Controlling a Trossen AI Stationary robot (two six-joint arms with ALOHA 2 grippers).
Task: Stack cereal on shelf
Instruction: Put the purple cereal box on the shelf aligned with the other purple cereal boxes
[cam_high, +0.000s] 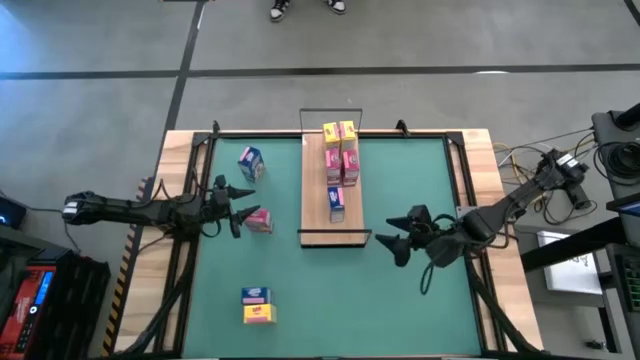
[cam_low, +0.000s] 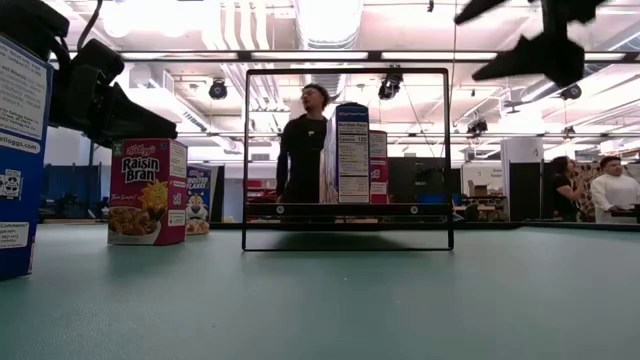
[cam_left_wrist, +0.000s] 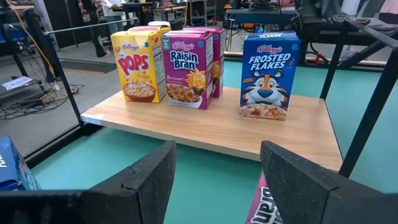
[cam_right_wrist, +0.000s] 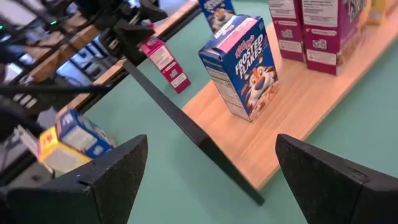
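A green counter (cam_high: 400, 180) with a pale wood border carries a light-brown wooden shelf (cam_high: 312, 190) framed in thin black wire. On the shelf stand two yellow Pops boxes (cam_left_wrist: 139, 67), two magenta Raisin Bran boxes (cam_left_wrist: 189, 70), and a blue Frosted Flakes box (cam_left_wrist: 268, 74) with an orange tiger. On the green surface, a pink box (cam_high: 258, 221) lies by the black left gripper (cam_high: 231, 206), a blue box (cam_high: 250, 163) sits farther back, and a blue and yellow pair (cam_high: 257, 304) sits near the front edge. The right gripper (cam_high: 397, 240) is black.
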